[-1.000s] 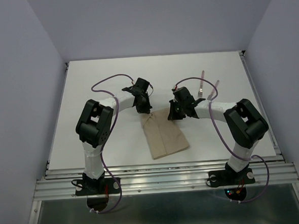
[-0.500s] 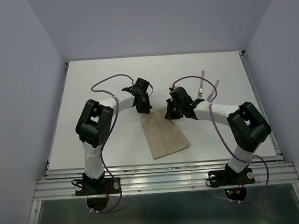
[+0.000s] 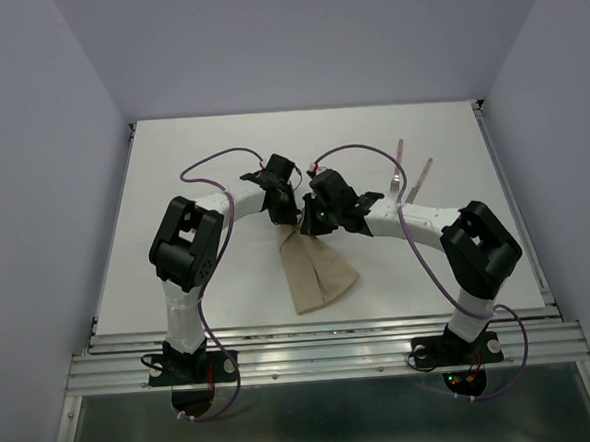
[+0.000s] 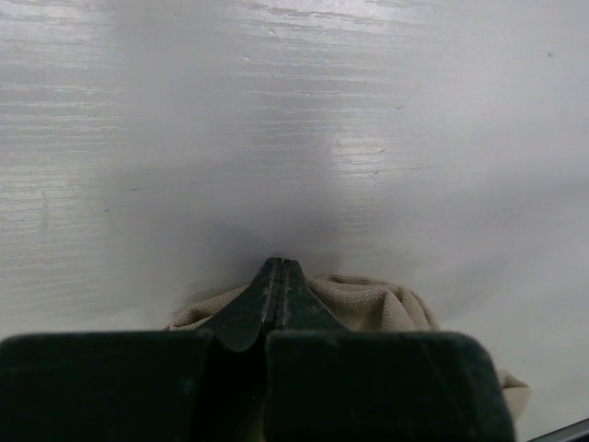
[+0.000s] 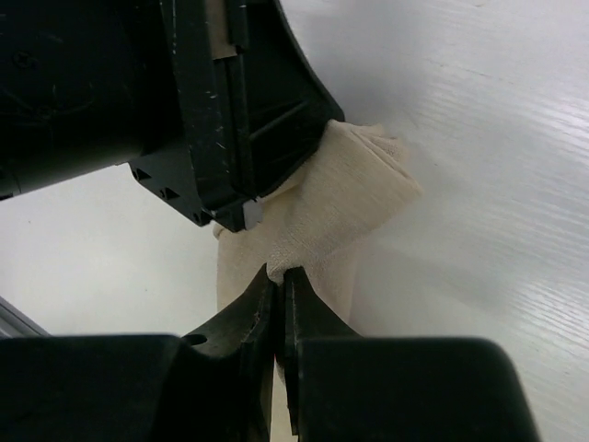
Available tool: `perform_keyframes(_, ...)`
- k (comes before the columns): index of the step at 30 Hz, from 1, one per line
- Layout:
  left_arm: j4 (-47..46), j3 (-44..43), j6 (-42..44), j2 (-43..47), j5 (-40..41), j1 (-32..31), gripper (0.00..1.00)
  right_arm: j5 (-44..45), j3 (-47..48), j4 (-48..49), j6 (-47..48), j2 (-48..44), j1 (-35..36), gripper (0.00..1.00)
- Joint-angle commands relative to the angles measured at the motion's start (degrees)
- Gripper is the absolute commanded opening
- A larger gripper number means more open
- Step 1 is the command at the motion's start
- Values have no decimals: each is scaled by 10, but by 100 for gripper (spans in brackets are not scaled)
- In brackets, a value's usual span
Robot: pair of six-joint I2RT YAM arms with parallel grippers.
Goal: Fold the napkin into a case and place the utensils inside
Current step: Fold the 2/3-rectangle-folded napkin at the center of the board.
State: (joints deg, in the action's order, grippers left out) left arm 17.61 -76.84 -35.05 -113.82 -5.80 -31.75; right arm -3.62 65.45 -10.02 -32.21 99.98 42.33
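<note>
Napkin lay partly folded near the middle of the table, bunched to a point at its far end. Left tool was pinched closed on that far end. Right tool, just beside it, was clamped on a fold of the same cloth. Utensils lay side by side, well apart to the right.

Top view: fixed, high above and behind both claws, looking down on the whole table. Left wrist view: close behind the left claw, facing past its tips. Right wrist view: close behind the right claw, facing the left claw. All three views share the napkin at the tips.
</note>
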Motion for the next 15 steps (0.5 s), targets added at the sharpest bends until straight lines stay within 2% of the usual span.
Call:
perform_keyframes(1, 41, 27, -2, -3, -3, -3, 0, -6, 41, 10, -13, 30, 14, 1)
perform_keyframes(15, 31, 32, -20, 18, -10, -2, 0, 24, 71, -10, -37, 124, 21, 1)
